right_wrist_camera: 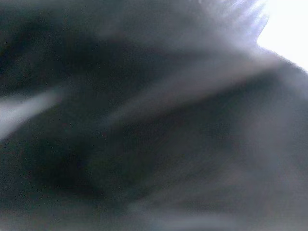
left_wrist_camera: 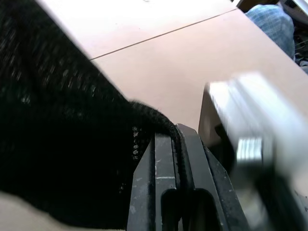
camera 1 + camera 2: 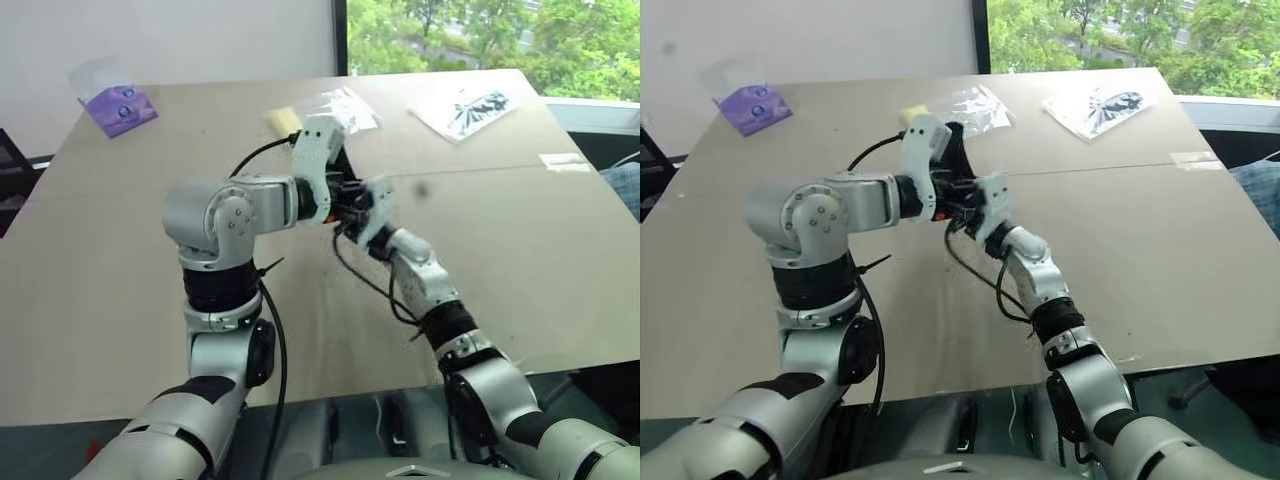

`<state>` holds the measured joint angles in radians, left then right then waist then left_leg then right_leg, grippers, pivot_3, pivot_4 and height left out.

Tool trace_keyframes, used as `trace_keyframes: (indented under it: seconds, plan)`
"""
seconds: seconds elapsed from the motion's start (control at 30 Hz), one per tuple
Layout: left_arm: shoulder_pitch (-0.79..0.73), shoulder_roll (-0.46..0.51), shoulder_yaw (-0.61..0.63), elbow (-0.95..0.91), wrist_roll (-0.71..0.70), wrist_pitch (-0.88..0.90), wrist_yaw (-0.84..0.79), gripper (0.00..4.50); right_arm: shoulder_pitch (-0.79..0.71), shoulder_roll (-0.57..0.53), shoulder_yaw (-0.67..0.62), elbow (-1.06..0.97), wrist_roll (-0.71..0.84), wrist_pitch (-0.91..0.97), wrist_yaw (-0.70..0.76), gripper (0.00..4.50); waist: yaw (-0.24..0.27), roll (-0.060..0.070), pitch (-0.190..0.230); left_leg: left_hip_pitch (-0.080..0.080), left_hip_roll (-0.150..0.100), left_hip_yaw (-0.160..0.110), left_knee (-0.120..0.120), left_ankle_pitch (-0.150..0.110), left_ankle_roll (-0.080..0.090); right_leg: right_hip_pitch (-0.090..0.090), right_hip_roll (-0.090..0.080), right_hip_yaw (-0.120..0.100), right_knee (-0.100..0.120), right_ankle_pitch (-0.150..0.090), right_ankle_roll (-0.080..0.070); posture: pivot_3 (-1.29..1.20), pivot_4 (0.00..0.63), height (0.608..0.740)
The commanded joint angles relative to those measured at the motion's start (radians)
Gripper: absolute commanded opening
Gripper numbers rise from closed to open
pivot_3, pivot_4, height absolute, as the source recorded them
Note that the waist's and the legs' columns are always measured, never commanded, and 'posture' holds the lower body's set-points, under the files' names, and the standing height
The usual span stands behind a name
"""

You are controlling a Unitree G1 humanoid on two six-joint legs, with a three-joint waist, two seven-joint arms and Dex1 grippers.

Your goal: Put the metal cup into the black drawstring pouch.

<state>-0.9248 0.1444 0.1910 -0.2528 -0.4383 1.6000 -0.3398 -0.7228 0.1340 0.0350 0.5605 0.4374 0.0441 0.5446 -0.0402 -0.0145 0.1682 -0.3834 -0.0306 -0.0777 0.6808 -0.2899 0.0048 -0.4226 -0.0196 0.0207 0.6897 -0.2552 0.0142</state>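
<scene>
Raised above the middle of the wide tan tabletop (image 3: 560, 280), both arms meeting, wrists nearly touching. Left claw (image 2: 179, 144) clamped together on the edge of the soft black drawstring pouch (image 2: 62, 144), woven fabric pinched between the two black fingers (image 2: 159, 178) and spilling away in a dark mass across the left wrist view. Seen from the head, just a sliver of that black cloth (image 3: 958, 150) behind the white left wrist housing, the rest hidden by the arms. Right claw (image 3: 352, 208) pushed close against the left one, fingers shut together, though impossible to tell from the pictures whether on anything; right wrist view a dark grey blur, nothing identifiable. Small shiny steel cup hidden somewhere in that huddle or not, hard to say. Far left on the tabletop, a purple packet in clear wrapping (image 3: 120, 105). Far centre, a crinkled clear plastic bag (image 3: 345, 105), partly cut off by the left wrist. Far right, another clear bag with a black printed pattern (image 3: 465, 108). Strip of pale tape (image 3: 562, 160) toward the right edge.
</scene>
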Motion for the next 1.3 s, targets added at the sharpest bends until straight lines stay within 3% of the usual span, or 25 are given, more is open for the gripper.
trace_keyframes:
  seconds: [0.03, 0.2, 0.4, 0.5, 0.6, 0.63, 0.8, 0.93, 1.0, 1.13, 1.3]
  plan:
    - [0.014, -0.032, 0.039, -0.007, -0.043, 0.014, 0.019, 0.0, -0.004, 0.149, -0.011, -0.12, 0.115, 0.078, 0.011, 0.07, -0.002, 0.0, 0.0, 0.0, 0.0, 0.0, 0.0, 0.0, 0.0, 0.0, 0.0, 0.0, 0.0, 0.0, 0.0, 0.0, 0.15, 0.74]
    - [0.007, -0.094, 0.189, 0.034, -0.058, 0.014, 0.097, 0.0, 0.042, 0.135, -0.002, -0.218, 0.229, 0.201, 0.042, 0.07, -0.002, 0.0, 0.0, 0.0, 0.0, 0.0, -0.001, 0.0, 0.0, 0.0, 0.001, 0.0, 0.0, 0.0, 0.0, 0.0, 0.15, 0.74]
    - [-0.051, -0.155, 0.377, 0.065, -0.167, 0.014, 0.2, 0.0, 0.047, 0.105, -0.004, -0.23, 0.24, 0.225, 0.023, 0.07, -0.001, 0.0, 0.0, 0.0, 0.0, 0.0, 0.0, 0.0, 0.0, 0.0, 0.0, 0.0, 0.0, 0.0, 0.0, 0.0, 0.15, 0.74]
    - [-0.055, -0.13, 0.409, 0.069, -0.217, 0.014, 0.243, 0.0, 0.04, 0.024, 0.117, -0.185, 0.0, 0.063, 0.0, 0.07, -0.004, 0.0, 0.0, 0.0, 0.0, 0.0, 0.0, 0.0, 0.0, 0.0, 0.0, 0.0, 0.0, 0.0, 0.0, 0.0, 0.15, 0.74]
    - [-0.051, -0.105, 0.404, 0.072, -0.246, 0.014, 0.279, 0.0, 0.004, -0.12, 0.336, -0.029, -0.419, -0.216, -0.097, 0.07, -0.003, 0.0, 0.0, 0.001, 0.0, 0.001, -0.001, 0.0, 0.0, 0.0, 0.001, 0.001, 0.001, 0.0, 0.0, 0.0, 0.15, 0.74]
    - [-0.049, -0.101, 0.401, 0.074, -0.256, 0.014, 0.291, 0.0, -0.005, -0.137, 0.354, 0.021, -0.471, -0.266, -0.119, 0.07, 0.0, 0.0, 0.0, 0.001, 0.0, 0.002, -0.001, 0.0, 0.0, 0.0, 0.0, 0.001, 0.001, 0.0, 0.0, 0.0, 0.15, 0.74]
    - [-0.003, -0.072, 0.375, 0.074, -0.345, 0.014, 0.355, 0.0, -0.032, -0.09, 0.268, 0.112, -0.426, -0.321, -0.133, 0.07, 0.0, -0.002, 0.001, 0.0, 0.0, 0.001, 0.001, 0.0, 0.0, 0.0, 0.0, 0.0, 0.0, 0.0, 0.0, 0.0, 0.15, 0.74]
    - [0.068, -0.008, 0.313, 0.047, -0.47, 0.014, 0.402, 0.0, -0.046, 0.051, 0.048, 0.045, -0.097, -0.102, -0.059, 0.07, -0.003, -0.002, 0.001, 0.0, 0.001, 0.001, 0.0, 0.0, 0.0, 0.0, 0.001, 0.001, 0.001, 0.0, 0.0, 0.0, 0.15, 0.74]
    - [0.081, 0.001, 0.304, 0.046, -0.535, 0.014, 0.437, 0.0, -0.064, 0.088, 0.005, 0.039, -0.023, -0.043, -0.033, 0.07, 0.0, -0.002, 0.001, 0.001, 0.001, 0.0, -0.001, 0.0, 0.0, 0.0, 0.001, 0.0, 0.001, 0.0, 0.0, 0.0, 0.15, 0.74]
    - [0.048, -0.025, 0.321, 0.061, -0.616, 0.014, 0.502, 0.0, -0.085, 0.09, 0.175, 0.138, -0.221, -0.192, 0.02, 0.07, 0.0, -0.002, 0.001, 0.0, 0.0, 0.0, 0.0, 0.0, 0.0, 0.0, 0.0, 0.0, -0.001, 0.0, 0.0, 0.0, 0.15, 0.74]
    - [-0.037, -0.042, 0.358, 0.109, -0.682, 0.014, 0.563, 0.0, -0.124, 0.073, 0.347, 0.287, -0.473, -0.445, -0.029, 0.07, -0.004, -0.002, 0.001, 0.001, 0.0, 0.001, 0.0, 0.0, 0.0, 0.0, 0.001, 0.0, 0.0, 0.0, 0.0, 0.0, 0.15, 0.74]
